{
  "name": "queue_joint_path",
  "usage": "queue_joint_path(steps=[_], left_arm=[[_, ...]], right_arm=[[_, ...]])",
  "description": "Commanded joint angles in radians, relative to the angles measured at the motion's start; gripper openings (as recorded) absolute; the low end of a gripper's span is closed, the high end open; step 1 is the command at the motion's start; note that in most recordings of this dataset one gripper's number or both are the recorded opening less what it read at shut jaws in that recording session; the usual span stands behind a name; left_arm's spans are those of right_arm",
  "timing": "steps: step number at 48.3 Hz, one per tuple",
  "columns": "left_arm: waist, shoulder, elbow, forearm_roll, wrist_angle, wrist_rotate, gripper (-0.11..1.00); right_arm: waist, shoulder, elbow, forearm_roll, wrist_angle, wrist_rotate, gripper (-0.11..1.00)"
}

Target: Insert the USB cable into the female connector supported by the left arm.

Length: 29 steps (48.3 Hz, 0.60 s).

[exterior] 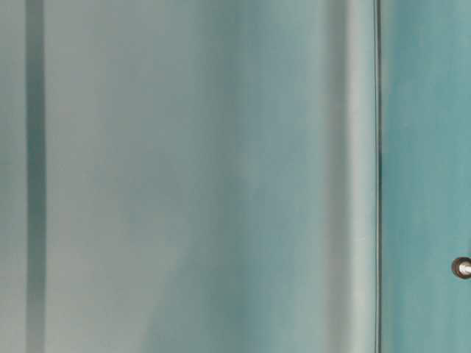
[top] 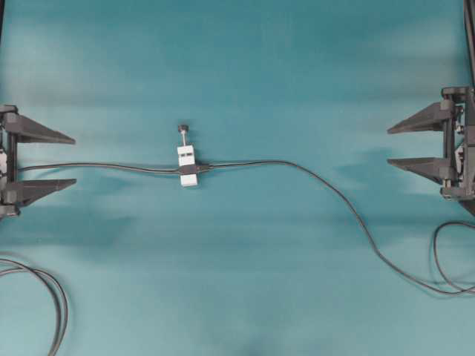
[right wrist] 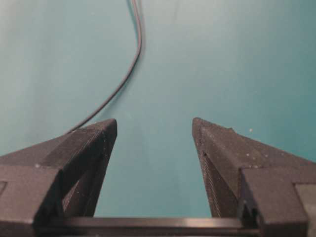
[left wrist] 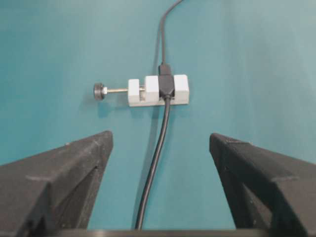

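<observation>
Cable [top: 312, 172] meets white block [top: 187, 165] mid-table; no writing is legible.

1. The USB cable [top: 326, 185] is long, thin and dark grey. It lies on the teal table [top: 237, 67], running from the right side of the white clamp block [top: 188, 165] in a slack curve away to the table's right edge.
2. Its plug end [top: 210, 165] sits right at the block, meeting the dark connector [top: 188, 170] held there.
3. The left arm [top: 15, 159] is black, far left of the block, jaws wide apart and empty.
</observation>
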Motion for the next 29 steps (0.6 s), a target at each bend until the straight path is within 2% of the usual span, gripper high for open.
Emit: queue_joint_path(steps=[1, 8, 29], left_arm=[[-0.005, -0.003, -0.009, 0.008, -0.003, 0.015, 0.92], [-0.005, -0.025, -0.005, 0.008, 0.005, 0.008, 0.92], [-0.005, -0.043, 0.000, 0.008, 0.009, 0.006, 0.92]], right_arm=[[0.021, 0.003, -0.011, -0.003, -0.005, 0.006, 0.67], [0.046, 0.003, -0.003, -0.003, -0.006, 0.018, 0.67], [0.046, 0.003, -0.005, -0.003, -0.005, 0.018, 0.67]])
